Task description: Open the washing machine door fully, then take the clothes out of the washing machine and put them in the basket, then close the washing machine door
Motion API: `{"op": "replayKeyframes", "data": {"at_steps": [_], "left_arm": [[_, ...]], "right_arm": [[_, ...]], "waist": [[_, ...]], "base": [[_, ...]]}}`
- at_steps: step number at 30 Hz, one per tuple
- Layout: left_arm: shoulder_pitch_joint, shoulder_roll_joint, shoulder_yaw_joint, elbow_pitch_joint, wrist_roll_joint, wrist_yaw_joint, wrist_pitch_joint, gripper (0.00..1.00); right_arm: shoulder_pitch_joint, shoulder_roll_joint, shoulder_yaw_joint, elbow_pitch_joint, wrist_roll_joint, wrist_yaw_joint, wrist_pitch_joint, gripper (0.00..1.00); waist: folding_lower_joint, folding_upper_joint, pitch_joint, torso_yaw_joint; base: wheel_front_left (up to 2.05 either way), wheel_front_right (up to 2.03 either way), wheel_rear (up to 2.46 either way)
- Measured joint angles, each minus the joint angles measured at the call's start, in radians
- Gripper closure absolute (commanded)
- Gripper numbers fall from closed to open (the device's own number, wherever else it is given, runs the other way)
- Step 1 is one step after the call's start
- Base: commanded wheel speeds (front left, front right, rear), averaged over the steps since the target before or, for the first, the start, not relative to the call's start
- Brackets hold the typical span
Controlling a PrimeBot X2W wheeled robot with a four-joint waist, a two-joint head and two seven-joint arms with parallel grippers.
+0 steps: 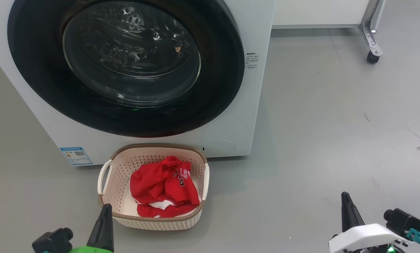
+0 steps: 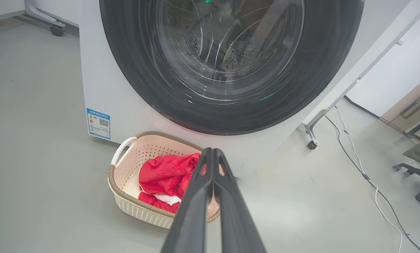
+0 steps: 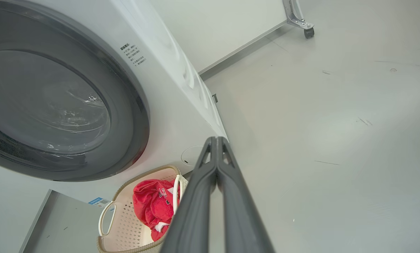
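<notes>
Drum perforations point(image 2: 236, 56) show through the glass of the washing machine door point(image 2: 231, 105) in the left wrist view, with a white cable point(image 2: 362, 172) and a chair base point(image 2: 415, 174) on the floor point(image 2: 37, 140); the head view instead takes in both grippers at once. The door lies shut, flush on the washing machine point(image 1: 231, 137), facing the robot. The basket point(image 1: 157, 223) stands just before the machine, its long axis along the machine's front, the clothes point(image 1: 160, 182) heaped inside. Left gripper point(image 1: 105, 207) and right gripper point(image 1: 344, 195) hover low, fingers pressed together, empty.
</notes>
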Motion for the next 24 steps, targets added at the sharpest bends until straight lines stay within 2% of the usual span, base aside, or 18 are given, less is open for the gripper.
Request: {"op": "replayKeyframes", "data": {"at_steps": [24], "left_arm": [[-0.060, 0.011, 0.066, 0.061, -0.322, -0.044, 0.052, 1.00]], "right_arm": [[-0.045, -0.012, -0.065, 0.006, 0.318, 0.025, 0.076, 1.00]], "waist": [[0.0000, 0.0000, -0.005, -0.013]], "base": [[0.00, 0.00, 0.00]]}}
